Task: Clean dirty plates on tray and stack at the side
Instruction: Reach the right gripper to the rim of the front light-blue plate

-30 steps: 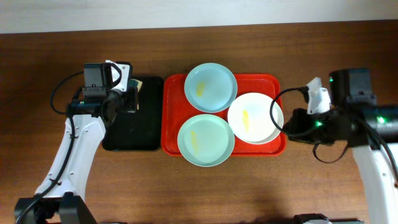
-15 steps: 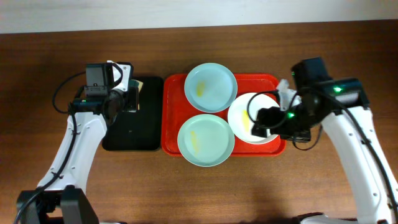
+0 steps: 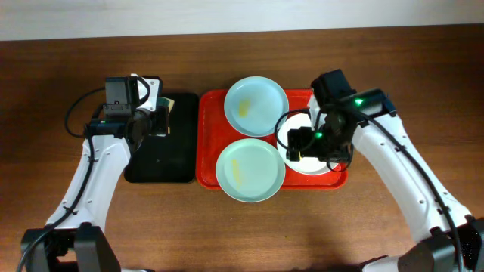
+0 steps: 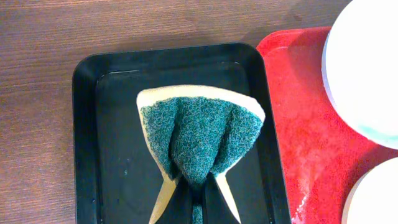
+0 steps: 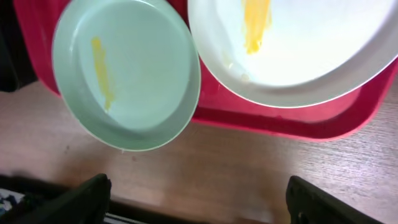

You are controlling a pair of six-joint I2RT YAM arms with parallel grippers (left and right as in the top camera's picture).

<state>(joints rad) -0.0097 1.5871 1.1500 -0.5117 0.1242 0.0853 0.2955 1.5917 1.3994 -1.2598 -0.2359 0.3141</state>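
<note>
The red tray (image 3: 212, 132) holds three plates. A mint-blue plate (image 3: 256, 106) sits at the back and another (image 3: 250, 170) at the front, each with a yellow smear. The white plate (image 3: 321, 165) lies at the right, partly hidden under my right gripper (image 3: 302, 143). In the right wrist view that gripper (image 5: 199, 200) is open and empty, with the front mint plate (image 5: 127, 71) and the smeared white plate (image 5: 298, 43) ahead of its fingers (image 5: 84, 199). My left gripper (image 4: 198, 190) is shut on a green-and-yellow sponge (image 4: 199, 134) above the black tray (image 4: 112, 155).
The narrow black tray (image 3: 159, 162) lies directly left of the red tray. Brown wooden table (image 3: 378, 227) surrounds both trays. The right arm reaches in from the front right, the left arm from the front left.
My right arm has swung left from the table's right side to above the white plate, and its jaws have opened. The left arm with the sponge has stayed put.
</note>
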